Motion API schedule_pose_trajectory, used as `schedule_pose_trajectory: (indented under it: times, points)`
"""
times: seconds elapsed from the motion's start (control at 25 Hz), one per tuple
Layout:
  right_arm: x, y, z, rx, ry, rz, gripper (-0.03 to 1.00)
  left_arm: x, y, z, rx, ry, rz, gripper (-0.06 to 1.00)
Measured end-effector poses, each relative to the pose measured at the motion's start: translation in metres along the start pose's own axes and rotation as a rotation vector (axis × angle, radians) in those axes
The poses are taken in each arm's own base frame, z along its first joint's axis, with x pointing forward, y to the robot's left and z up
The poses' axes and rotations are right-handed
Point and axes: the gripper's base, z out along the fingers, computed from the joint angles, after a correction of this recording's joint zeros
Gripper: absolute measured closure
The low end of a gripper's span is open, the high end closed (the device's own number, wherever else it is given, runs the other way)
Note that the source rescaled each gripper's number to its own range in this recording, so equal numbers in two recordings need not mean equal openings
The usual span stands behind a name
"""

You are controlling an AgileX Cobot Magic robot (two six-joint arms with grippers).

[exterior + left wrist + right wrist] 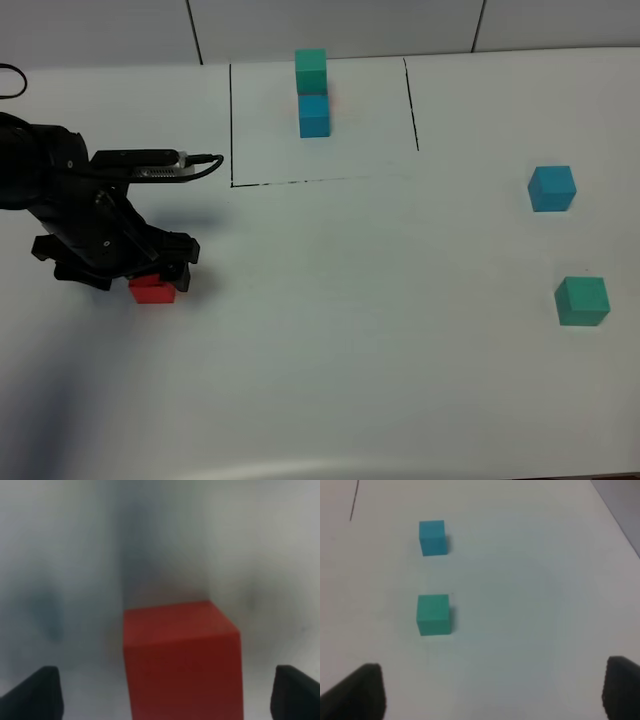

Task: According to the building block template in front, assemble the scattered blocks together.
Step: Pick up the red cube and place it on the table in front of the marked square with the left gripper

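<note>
The red block (152, 290) of the scattered blocks is seen on the left side of the white table (350, 380), resting flat on the surface. It is framed by the left gripper (160, 696), which is lowered over it. In the left wrist view the two dark fingertips (35, 695) are spread wide, one on each side of the cube, with a clear gap to both faces, so the jaws are open and nothing is gripped. From the high view most of the cube is covered by the black left arm (80, 215), and only its near part is shown.

The blue block (551, 188) is placed far off on the right side of the table, and the teal-green block (582, 301) is set nearer than it and slightly further right. The two are apart from each other and well apart from the red one.

The building block template (312, 92) is found at the far middle of the table: a teal-green cube is set above a blue one, with a faint red edge beside them. It is bordered by thin black lines (232, 125) on the left, right and near sides.

The right gripper (490, 692) is held above the table near the two right-hand blocks, with its fingertips (362, 692) wide apart and nothing between them.
</note>
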Motion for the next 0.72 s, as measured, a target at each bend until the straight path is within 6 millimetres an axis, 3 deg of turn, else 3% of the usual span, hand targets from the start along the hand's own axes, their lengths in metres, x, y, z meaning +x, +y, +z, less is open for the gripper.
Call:
schedule_pose_trajectory:
  times: [0.08, 0.16, 0.24, 0.28, 0.52, 0.72]
  points:
    - [0.0, 0.0, 0.0, 0.0, 0.001, 0.0, 0.21, -0.001, 0.0, 0.001, 0.0, -0.003, 0.0, 0.27]
    - [0.0, 0.0, 0.0, 0.0, 0.001, 0.0, 0.21, -0.002, 0.0, 0.001, 0.001, -0.008, 0.0, 0.53]
    - [0.0, 0.0, 0.0, 0.0, 0.001, 0.0, 0.21, -0.003, 0.0, 0.001, 0.001, -0.013, 0.0, 0.87]
    - [0.0, 0.0, 0.0, 0.0, 0.001, 0.0, 0.21, -0.003, 0.0, 0.001, 0.001, -0.016, 0.0, 0.94]
    - [0.0, 0.0, 0.0, 0.0, 0.001, 0.0, 0.21, -0.007, -0.001, -0.003, 0.002, -0.017, 0.044, 0.94]
    - [0.0, 0.0, 0.0, 0.0, 0.001, 0.0, 0.21, -0.026, -0.016, -0.025, 0.01, -0.003, 0.281, 0.94]
